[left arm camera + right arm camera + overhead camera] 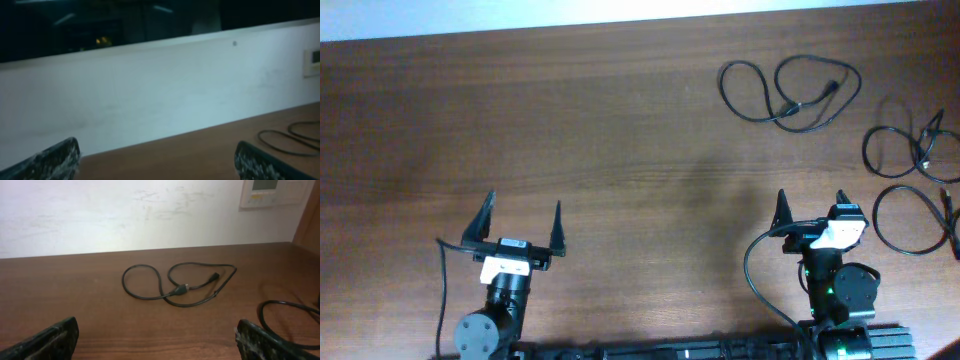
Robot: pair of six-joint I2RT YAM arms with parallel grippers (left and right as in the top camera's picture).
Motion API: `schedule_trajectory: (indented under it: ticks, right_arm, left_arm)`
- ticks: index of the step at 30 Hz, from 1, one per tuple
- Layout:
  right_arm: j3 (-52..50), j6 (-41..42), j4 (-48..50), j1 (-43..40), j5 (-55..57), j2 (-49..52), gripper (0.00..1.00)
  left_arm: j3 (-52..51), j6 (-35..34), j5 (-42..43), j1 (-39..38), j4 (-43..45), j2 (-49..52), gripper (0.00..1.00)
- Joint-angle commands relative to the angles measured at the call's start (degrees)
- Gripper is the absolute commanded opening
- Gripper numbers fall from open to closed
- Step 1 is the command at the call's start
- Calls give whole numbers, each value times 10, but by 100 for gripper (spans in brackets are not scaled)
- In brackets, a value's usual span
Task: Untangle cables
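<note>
Tools held high: left tool (524, 215) and right tool (810, 205) both spread wide, gripping nothing.
Cables (790, 107) lie as three loops on the counter (620, 150), far right, nearest the right tool. The rearmost loop (176, 291) crosses itself. Pinching beside that crossing and drawing left looks best: into bare wood, away from the close rear edge and wall (100, 215).

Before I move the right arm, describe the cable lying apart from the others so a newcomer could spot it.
Look at the far right part of the wooden table, straight ahead of the right gripper. A thin black cable lies there in two side-by-side loops. Unlike the two other cables crowded at the table's right edge, it sits alone.
</note>
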Motion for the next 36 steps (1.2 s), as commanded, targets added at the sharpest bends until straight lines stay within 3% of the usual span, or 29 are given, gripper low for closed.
schedule_trajectory:
  ticks: [1,6,36]
  right_arm:
    - [-3,3,-5,-3,-1,-5,99]
    - [-3,2,-5,-3,-1,-5,99]
    - [-3,3,-5,-3,-1,-5,99]
  left_arm:
    - [-27,-23,4,34,-69,-76,99]
    - [-27,-89,19,87,-239,-74,99]
    - [-27,-89,11,87,-237,-74,99]
